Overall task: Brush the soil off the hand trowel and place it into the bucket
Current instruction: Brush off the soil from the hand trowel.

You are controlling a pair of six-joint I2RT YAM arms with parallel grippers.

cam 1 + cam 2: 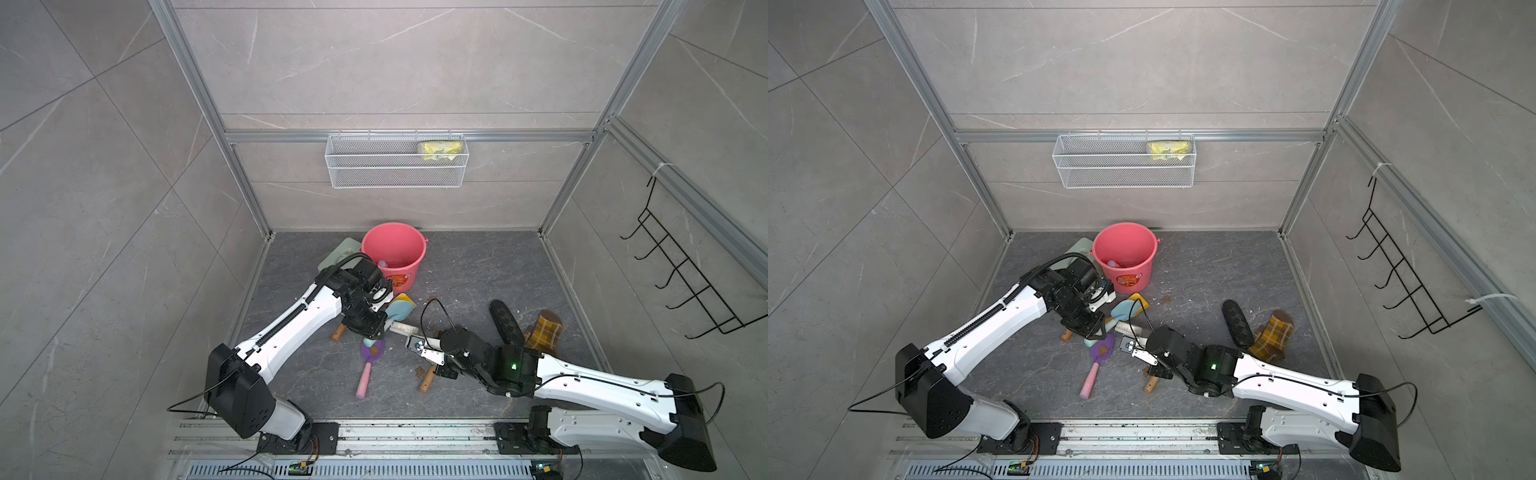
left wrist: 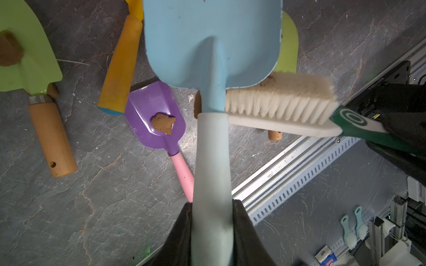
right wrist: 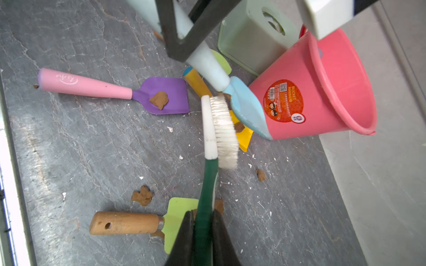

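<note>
Left wrist view: my left gripper (image 2: 213, 205) clamped on blue trowel (image 2: 212, 46) handle | my right gripper (image 3: 202, 214) clamped on brush (image 2: 276, 101), bristles at blade edge — soil (image 2: 267, 82) there | brushing unfinished, I judge; bucket (image 3: 322, 92) near, trowel not in it

Five hand trowels counted: one blue trowel (image 2: 212, 46), one purple trowel (image 2: 156, 110), one yellow trowel (image 2: 122, 69), two green trowels (image 2: 25, 46) (image 2: 288, 46). One brush (image 2: 276, 103), one bucket (image 1: 392, 253), one tissue box (image 3: 249, 43), one wire basket (image 1: 374, 166) with one yellow packet (image 1: 440, 150), one hook rack (image 1: 693, 270). Of soil lumps (image 3: 159, 100) (image 3: 143, 195) (image 3: 260, 175) (image 3: 239, 126), at least four stand distinct in the right wrist view; smaller crumbs are too fine to count.
</note>
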